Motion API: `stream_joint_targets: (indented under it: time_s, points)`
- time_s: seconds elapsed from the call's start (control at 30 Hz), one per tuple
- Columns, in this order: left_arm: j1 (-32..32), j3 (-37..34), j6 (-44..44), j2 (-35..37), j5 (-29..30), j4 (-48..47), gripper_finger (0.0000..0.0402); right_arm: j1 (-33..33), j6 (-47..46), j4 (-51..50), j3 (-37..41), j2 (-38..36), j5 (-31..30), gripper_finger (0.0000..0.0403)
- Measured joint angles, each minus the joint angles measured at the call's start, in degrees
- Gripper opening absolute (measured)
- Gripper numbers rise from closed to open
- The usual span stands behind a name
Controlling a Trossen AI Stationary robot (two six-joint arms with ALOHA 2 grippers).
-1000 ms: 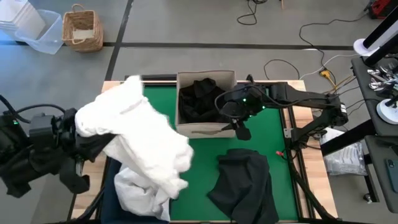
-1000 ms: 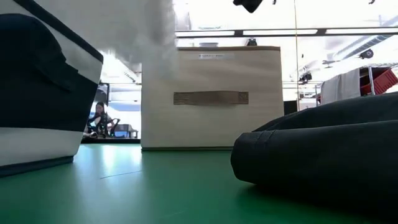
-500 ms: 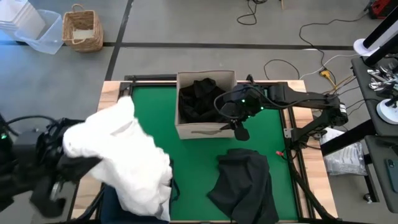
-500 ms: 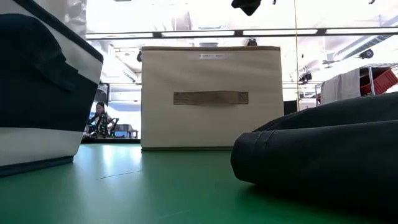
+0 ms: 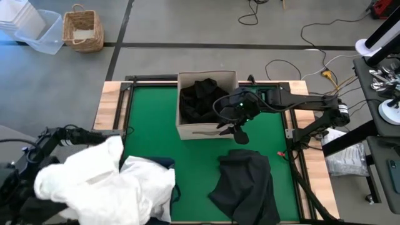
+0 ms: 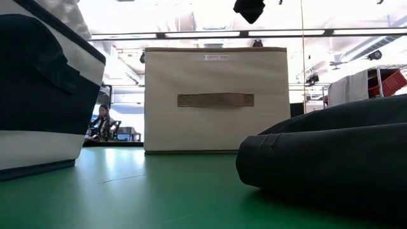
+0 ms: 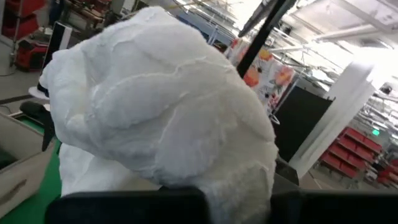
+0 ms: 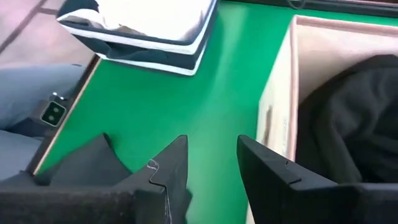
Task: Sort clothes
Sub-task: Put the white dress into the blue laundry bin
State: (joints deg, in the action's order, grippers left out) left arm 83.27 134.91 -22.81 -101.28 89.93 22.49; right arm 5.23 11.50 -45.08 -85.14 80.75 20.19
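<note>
A bunched white garment [image 5: 94,181] hangs on my left gripper [image 7: 239,208] over the table's near left corner, beside and partly over the navy bin [image 5: 161,164]. The cloth hides the gripper in the high view. The bin [image 8: 143,50] holds more white clothes [image 8: 155,15]. My right gripper [image 5: 237,132] hovers open with nothing between its fingers, above the mat just in front of the beige box [image 5: 203,130]. Black clothes [image 5: 200,100] lie inside the box. A dark garment [image 5: 244,184] lies in a heap on the green mat near the front edge. My left gripper is shut on the white garment [image 7: 161,106]. The bunched cloth bulges over and in front of the fingers and hides the place of contact. The garment is carried above the table. Whether its lower folds rest on the bin's clothes, I cannot tell.
Bare green mat [image 5: 150,119] lies between the bin and the box. A wicker basket [image 5: 82,28] and a clear plastic tub [image 5: 37,31] stand on the floor past the far left corner. A person [image 6: 102,121] sits far off in the room behind.
My left gripper has swung toward the table's near left corner with the white garment. The garment has gone from over the mat's left side to over the bin and that corner.
</note>
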Motion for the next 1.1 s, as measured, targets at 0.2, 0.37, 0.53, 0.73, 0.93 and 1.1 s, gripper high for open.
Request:
stream_joint_targets:
  time_s: [0.2, 0.37, 0.53, 0.73, 0.93, 1.1]
  points:
    - [-0.5, 0.0, -0.2, 0.1, 0.0, -0.4, 0.0007, 0.0, -0.5, 1.7, 1.3, 0.0, 1.0, 0.0128]
    - [-1.9, 0.0, -2.5, 0.1, 0.0, -0.6, 0.0007, 0.0, -0.6, 1.7, 1.4, 0.0, 1.1, 0.0116]
    - [-1.8, 0.0, -6.0, -0.2, 0.0, -3.2, 0.0007, -0.3, -0.5, 1.3, 1.4, 0.0, 1.3, 0.0107]
    - [-2.0, -0.8, -4.5, -1.8, 0.0, -5.6, 0.0007, -0.4, 0.0, 1.2, 1.4, 0.0, 1.4, 0.0099]
    - [-3.7, -0.7, -4.8, -3.8, -0.5, -5.6, 0.0007, -0.4, 0.8, 1.1, 1.5, 0.0, 1.4, 0.0091]
    - [-5.0, -0.7, -5.1, -4.3, -1.5, -5.9, 0.0007, -0.3, 1.1, 2.3, 1.5, 0.0, 1.4, 0.0082]
